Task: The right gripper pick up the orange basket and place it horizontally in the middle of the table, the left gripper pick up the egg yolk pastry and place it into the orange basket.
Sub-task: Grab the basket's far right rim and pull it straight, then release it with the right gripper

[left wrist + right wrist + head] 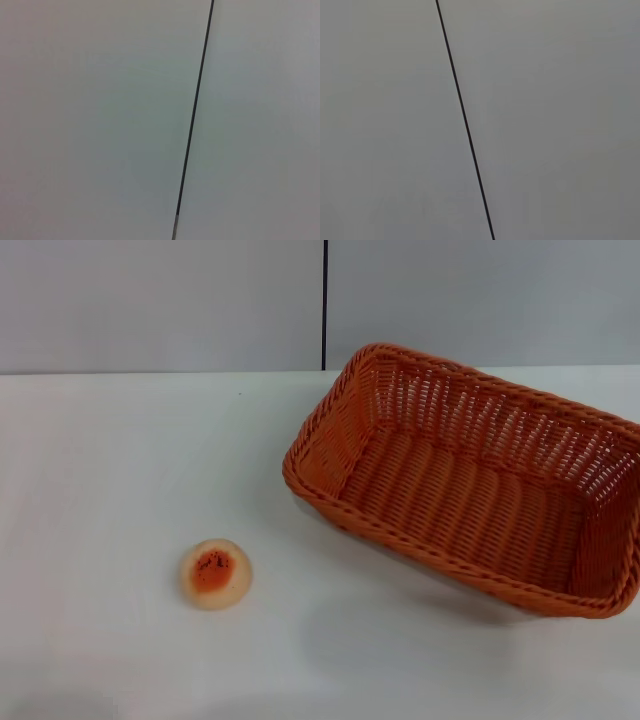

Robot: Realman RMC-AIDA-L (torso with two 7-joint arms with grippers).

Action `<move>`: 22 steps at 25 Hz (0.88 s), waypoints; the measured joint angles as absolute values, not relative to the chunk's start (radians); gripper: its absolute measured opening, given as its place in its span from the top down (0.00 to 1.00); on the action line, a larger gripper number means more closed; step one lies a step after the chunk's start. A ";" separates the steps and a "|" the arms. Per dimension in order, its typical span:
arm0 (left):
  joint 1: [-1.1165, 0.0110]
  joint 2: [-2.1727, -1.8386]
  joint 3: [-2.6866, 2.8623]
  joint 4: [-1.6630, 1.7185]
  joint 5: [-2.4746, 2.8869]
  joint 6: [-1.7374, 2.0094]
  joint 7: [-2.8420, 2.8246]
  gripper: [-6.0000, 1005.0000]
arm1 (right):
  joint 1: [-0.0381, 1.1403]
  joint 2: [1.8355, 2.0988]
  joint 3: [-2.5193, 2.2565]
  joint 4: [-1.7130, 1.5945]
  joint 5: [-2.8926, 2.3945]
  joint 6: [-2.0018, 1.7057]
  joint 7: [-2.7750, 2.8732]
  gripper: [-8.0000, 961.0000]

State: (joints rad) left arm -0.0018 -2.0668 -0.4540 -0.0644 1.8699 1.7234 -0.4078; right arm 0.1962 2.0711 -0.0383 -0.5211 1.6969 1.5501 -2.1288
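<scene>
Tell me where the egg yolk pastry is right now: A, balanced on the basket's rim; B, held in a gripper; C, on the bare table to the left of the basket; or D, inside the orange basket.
C: in the head view the egg yolk pastry sits on the white table, apart from and left of the empty orange basket, and neither gripper is in view.

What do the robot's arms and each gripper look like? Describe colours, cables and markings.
Neither arm nor gripper appears in any view. The head view shows only the orange basket, the egg yolk pastry, the table and the wall behind; both wrist views show just wall.
</scene>
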 joint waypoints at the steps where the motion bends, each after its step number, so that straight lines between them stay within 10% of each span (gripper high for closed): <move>1: -0.001 -2.066 -0.454 -0.064 1.869 1.735 -0.408 0.23 | 0.198 2.070 -0.039 -0.532 1.694 1.547 -2.118 0.14; 15: -0.014 -2.063 -0.457 -0.040 1.867 1.741 -0.435 0.23 | 0.323 2.064 -0.210 -1.216 1.206 1.501 -1.434 0.14; 22: -0.009 -2.063 -0.454 -0.038 1.869 1.739 -0.432 0.23 | 0.412 1.943 -0.433 -1.268 1.017 1.543 -1.115 0.14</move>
